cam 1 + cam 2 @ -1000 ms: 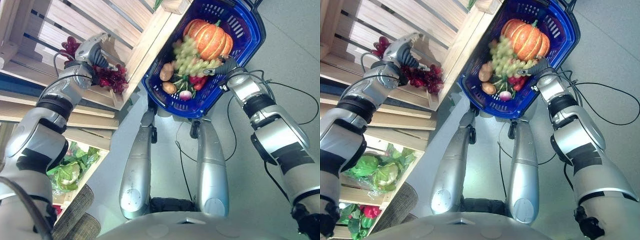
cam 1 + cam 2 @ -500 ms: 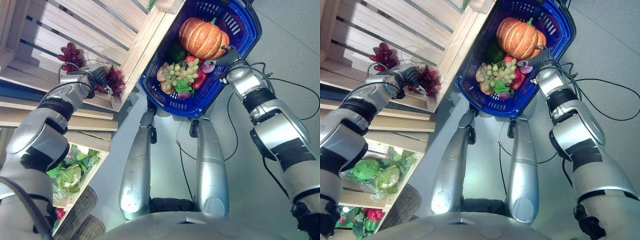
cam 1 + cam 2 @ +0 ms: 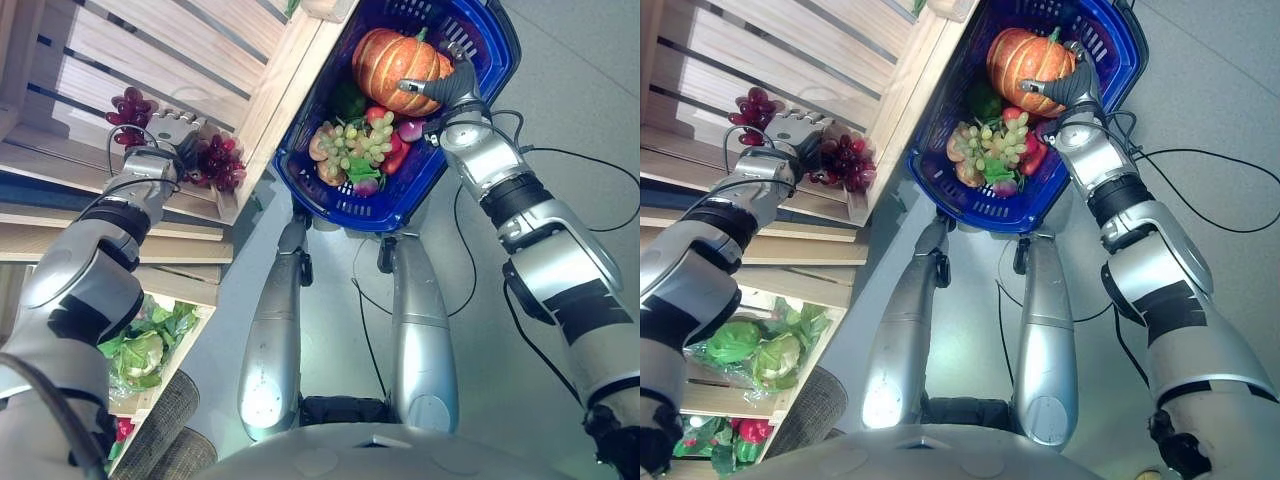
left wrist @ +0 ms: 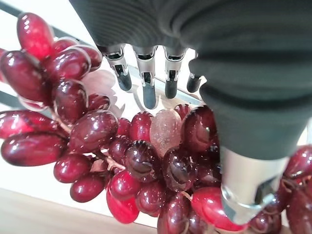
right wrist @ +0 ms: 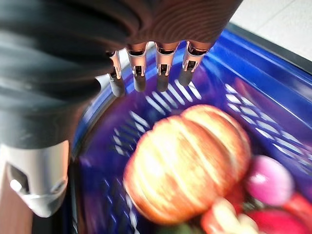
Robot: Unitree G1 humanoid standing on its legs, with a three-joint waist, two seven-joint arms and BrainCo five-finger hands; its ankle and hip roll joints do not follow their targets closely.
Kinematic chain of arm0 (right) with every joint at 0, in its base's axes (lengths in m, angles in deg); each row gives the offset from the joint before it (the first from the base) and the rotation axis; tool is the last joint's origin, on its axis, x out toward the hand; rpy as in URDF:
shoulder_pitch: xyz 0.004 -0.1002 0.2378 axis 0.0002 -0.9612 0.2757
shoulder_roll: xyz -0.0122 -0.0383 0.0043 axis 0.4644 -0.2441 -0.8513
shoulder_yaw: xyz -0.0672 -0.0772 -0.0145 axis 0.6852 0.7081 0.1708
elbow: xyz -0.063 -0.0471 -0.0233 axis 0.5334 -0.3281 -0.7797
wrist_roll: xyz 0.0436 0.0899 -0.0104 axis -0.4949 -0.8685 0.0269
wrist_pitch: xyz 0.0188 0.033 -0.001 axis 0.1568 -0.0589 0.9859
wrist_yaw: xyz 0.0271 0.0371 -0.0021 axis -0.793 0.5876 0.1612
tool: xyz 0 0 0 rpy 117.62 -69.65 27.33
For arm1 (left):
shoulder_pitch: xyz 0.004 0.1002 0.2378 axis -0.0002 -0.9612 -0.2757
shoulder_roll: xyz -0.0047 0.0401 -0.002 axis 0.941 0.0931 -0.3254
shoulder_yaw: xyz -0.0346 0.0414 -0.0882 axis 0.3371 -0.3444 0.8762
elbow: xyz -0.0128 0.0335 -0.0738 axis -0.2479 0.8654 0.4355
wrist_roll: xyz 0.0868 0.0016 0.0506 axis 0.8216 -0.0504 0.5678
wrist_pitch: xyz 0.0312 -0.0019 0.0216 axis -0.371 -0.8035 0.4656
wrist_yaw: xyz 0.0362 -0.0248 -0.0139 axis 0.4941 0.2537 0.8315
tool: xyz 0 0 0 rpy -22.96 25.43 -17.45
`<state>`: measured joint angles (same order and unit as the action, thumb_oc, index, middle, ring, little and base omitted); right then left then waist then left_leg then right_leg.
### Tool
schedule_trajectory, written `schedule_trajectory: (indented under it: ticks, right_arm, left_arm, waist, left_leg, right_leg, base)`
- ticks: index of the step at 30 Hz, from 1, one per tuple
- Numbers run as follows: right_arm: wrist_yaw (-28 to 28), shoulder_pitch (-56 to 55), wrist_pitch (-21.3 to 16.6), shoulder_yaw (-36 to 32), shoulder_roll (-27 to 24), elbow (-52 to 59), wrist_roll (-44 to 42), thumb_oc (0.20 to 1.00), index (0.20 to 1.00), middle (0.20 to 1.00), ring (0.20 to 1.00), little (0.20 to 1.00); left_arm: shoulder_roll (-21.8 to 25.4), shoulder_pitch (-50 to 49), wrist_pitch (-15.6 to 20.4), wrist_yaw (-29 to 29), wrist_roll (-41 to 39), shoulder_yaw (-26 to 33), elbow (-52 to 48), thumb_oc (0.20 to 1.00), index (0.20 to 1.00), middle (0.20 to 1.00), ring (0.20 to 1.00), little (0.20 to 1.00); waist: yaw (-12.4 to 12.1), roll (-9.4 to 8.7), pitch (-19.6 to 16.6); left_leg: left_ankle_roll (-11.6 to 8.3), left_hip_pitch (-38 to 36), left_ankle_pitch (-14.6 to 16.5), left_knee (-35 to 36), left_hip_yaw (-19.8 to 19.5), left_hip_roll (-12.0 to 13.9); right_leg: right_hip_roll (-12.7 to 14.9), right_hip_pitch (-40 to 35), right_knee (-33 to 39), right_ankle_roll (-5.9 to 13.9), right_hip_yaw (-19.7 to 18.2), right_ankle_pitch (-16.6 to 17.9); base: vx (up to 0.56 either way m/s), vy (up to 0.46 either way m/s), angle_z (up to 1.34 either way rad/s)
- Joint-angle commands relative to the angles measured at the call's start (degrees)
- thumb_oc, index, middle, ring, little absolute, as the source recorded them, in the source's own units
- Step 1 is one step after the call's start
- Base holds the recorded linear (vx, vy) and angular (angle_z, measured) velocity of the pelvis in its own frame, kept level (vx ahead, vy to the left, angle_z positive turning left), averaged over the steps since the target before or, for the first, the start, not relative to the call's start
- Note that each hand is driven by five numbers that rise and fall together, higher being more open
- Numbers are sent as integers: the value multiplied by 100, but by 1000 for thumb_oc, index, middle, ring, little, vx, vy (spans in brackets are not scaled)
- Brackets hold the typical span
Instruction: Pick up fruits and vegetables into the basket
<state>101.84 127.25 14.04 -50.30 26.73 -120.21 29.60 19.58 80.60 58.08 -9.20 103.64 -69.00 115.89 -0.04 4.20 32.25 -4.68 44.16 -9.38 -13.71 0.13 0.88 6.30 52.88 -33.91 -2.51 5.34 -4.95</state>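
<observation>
My left hand [image 3: 166,132] reaches onto the wooden shelf [image 3: 270,90] and lies over a bunch of dark red grapes [image 3: 214,160]. In the left wrist view its fingers [image 4: 146,87] are straight and its thumb rests across the grapes [image 4: 131,161]; it is open. A blue plastic basket [image 3: 345,212] stands in front of me. It holds an orange pumpkin [image 3: 395,55], green grapes [image 3: 352,146], potatoes and red vegetables. My right hand [image 3: 442,86] is open inside the basket, fingers [image 5: 163,68] straight just above the pumpkin [image 5: 190,161].
A second small cluster of red grapes [image 3: 130,104] lies farther along the shelf. Lower shelves hold bagged green cabbages [image 3: 140,350]. A woven wicker basket [image 3: 160,415] stands at the lower left. Grey floor lies below the blue basket.
My left hand came down onto the red grapes and its fingers stayed spread. My right hand rose and moved across toward the pumpkin, and the produce in the basket shifted.
</observation>
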Motion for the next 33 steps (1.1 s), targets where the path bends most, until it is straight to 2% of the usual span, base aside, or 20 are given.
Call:
schedule_trajectory:
  ticks: [1, 5, 8, 17, 27, 28, 29, 30, 31, 33]
  right_arm:
    - [397, -328, -364, -108, -272, 351, -213, 1000, 1000, 1000, 1000, 1000]
    - [560, -470, -543, -200, -366, 625, -273, 1000, 1000, 1000, 1000, 1000]
    - [581, -503, -604, -250, -406, 771, -285, 1000, 1000, 1000, 1000, 1000]
    - [623, -441, -564, -270, -377, 964, -305, 1000, 1000, 1000, 1000, 1000]
    - [747, -409, -498, -281, -388, 997, -357, 1000, 1000, 1000, 1000, 1000]
    - [762, -427, -528, -301, -387, 974, -377, 1000, 1000, 1000, 1000, 1000]
    - [775, -426, -533, -312, -383, 968, -392, 1000, 1000, 1000, 1000, 1000]
    - [770, -429, -547, -326, -379, 956, -411, 1000, 1000, 1000, 1000, 1000]
    - [777, -423, -558, -332, -376, 941, -435, 1000, 1000, 1000, 1000, 1000]
    - [769, -406, -603, -332, -377, 910, -476, 1000, 1000, 1000, 1000, 1000]
  left_arm:
    - [-202, -505, -411, -160, 397, 291, 578, 1000, 1000, 1000, 1000, 1000]
    - [-251, -670, -445, -438, 536, 278, 586, 1000, 1000, 1000, 1000, 1000]
    - [-236, -733, -344, -678, 477, 255, 559, 1000, 1000, 1000, 1000, 1000]
    - [-227, -654, -134, -1329, -23, 188, 423, 1000, 1000, 1000, 1000, 1000]
    - [-242, -712, -338, -1382, 130, 161, 531, 1000, 1000, 1000, 1000, 1000]
    - [-242, -727, -347, -1409, 182, 165, 555, 862, 862, 862, 862, 862]
    - [-250, -729, -356, -1426, 259, 149, 585, 551, 551, 551, 551, 551]
    - [-254, -746, -350, -1462, 305, 146, 609, 291, 291, 291, 291, 291]
    - [-258, -772, -359, -1482, 268, 147, 638, 200, 200, 200, 200, 200]
    - [-272, -839, -331, -1482, 239, 164, 708, 200, 200, 200, 200, 200]
  waist:
    - [182, 127, -245]
    - [230, 68, -245]
    - [243, 38, -245]
    - [249, 20, -245]
    - [241, 11, -245]
    - [238, 7, -245]
    - [237, 5, -245]
    - [238, 0, -245]
    - [236, -5, -245]
    - [232, -9, -245]
  left_leg:
    - [175, 146, 689, -790, 222, -64]
    - [188, 185, 725, -812, 212, -36]
    - [186, 217, 747, -847, 210, -20]
    - [179, 250, 778, -854, 199, -15]
    - [178, 266, 772, -838, 180, -23]
    - [181, 274, 775, -851, 173, -22]
    - [185, 273, 776, -850, 171, -24]
    - [188, 270, 782, -854, 171, -26]
    - [189, 264, 787, -851, 172, -26]
    - [189, 257, 786, -842, 174, -21]
  right_leg:
    - [-196, -452, 929, 486, 18, 491]
    - [-219, -414, 924, 492, -12, 495]
    - [-225, -402, 925, 502, -23, 502]
    - [-221, -386, 961, 527, -25, 522]
    - [-227, -380, 1004, 530, -37, 542]
    - [-226, -375, 997, 533, -35, 545]
    - [-231, -376, 997, 533, -34, 547]
    - [-231, -379, 1000, 536, -31, 548]
    - [-229, -386, 1008, 537, -25, 547]
    - [-228, -393, 1021, 534, -19, 550]
  base:
    - [-7, -5, -5]
    - [-2, -4, -3]
    - [0, 0, 0]
    - [-4, -7, -2]
    - [0, 0, 0]
    - [0, 0, 0]
    - [0, -33, 2]
    - [0, 0, 0]
    - [0, 0, 0]
    - [-3, -10, 3]
